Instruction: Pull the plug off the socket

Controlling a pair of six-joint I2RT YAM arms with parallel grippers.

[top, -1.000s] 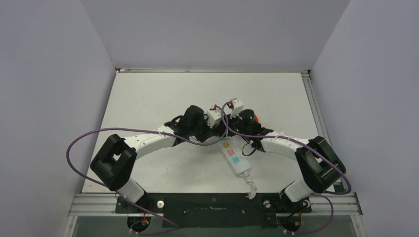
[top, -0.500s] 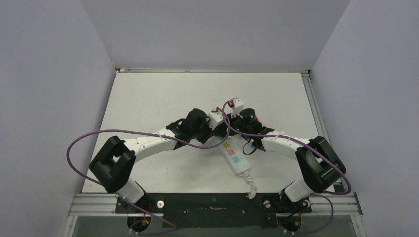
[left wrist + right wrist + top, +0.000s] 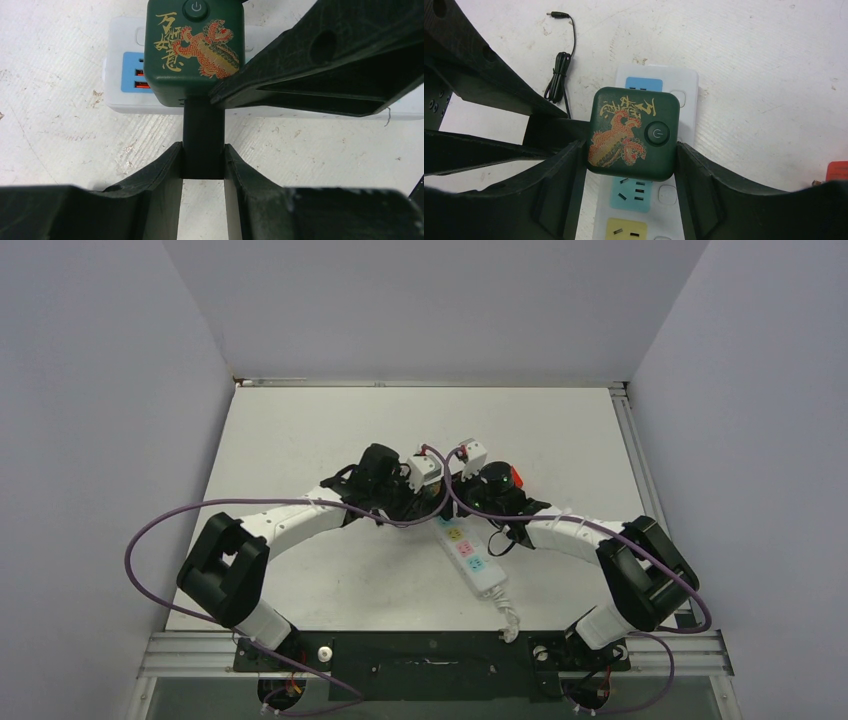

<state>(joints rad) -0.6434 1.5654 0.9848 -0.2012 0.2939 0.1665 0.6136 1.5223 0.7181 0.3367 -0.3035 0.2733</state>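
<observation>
lying slantwise on the white worktop (image 3: 300, 440), between its middle and near edge, the socket (image 3: 470, 558) is a long white strip with blue, pink and yellow outlets, its short cord (image 3: 510, 615) curling toward the near edge. the right gripper (image 3: 631, 150) clamps the plug (image 3: 633, 134) by two opposite sides. the left gripper (image 3: 202, 155) pinches a black stem (image 3: 202, 125) jutting from the plug's side. the plug is dark green and square, with gold characters, a red-gold beast and a round power button. it sits over the strip's far end. a thin black cable (image 3: 559, 70) lies just beside that end, and a small red item (image 3: 838, 171) lies near.
</observation>
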